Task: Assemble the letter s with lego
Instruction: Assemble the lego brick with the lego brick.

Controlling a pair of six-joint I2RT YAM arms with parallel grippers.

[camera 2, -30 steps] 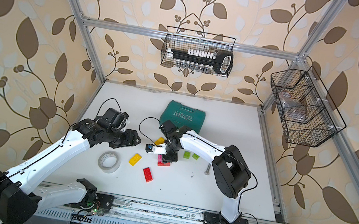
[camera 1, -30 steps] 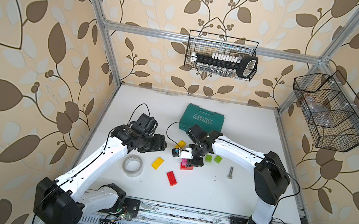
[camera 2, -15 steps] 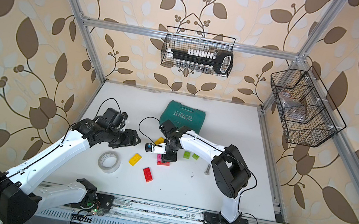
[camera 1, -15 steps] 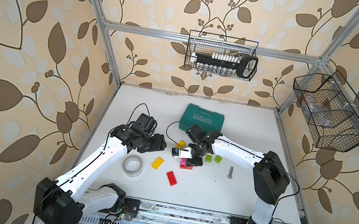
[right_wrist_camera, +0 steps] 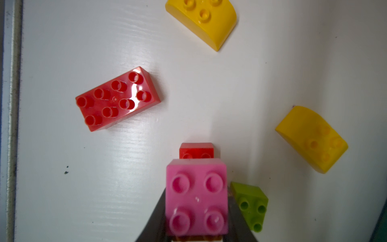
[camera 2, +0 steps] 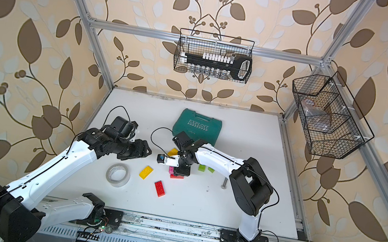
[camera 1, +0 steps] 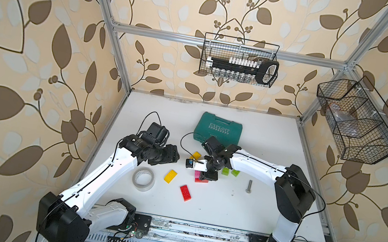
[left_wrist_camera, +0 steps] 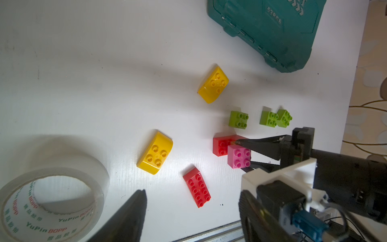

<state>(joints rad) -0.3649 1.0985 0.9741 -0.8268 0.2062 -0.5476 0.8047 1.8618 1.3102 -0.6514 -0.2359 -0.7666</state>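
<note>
My right gripper (right_wrist_camera: 196, 191) is shut on a small pink lego brick (right_wrist_camera: 196, 209), studs up, with a brown sliver showing beneath it. The brick hangs partly over a long red brick (left_wrist_camera: 221, 144) on the table. Another long red brick (camera 1: 185, 192) and two yellow bricks (camera 1: 170, 176) (camera 1: 195, 155) lie to its left. Three green squares (left_wrist_camera: 238, 119) (left_wrist_camera: 269, 118) (left_wrist_camera: 284, 118) sit past it. My left gripper (camera 1: 173, 157) is open and empty, left of the bricks and apart from them. Both of its fingers (left_wrist_camera: 132, 213) show in the left wrist view.
A roll of clear tape (camera 1: 143, 179) lies under the left arm. A green tool case (camera 1: 218, 131) stands behind the bricks. A grey bolt (camera 1: 248, 186) lies to the right. Wire baskets (camera 1: 240, 60) (camera 1: 358, 122) hang on the back and right walls.
</note>
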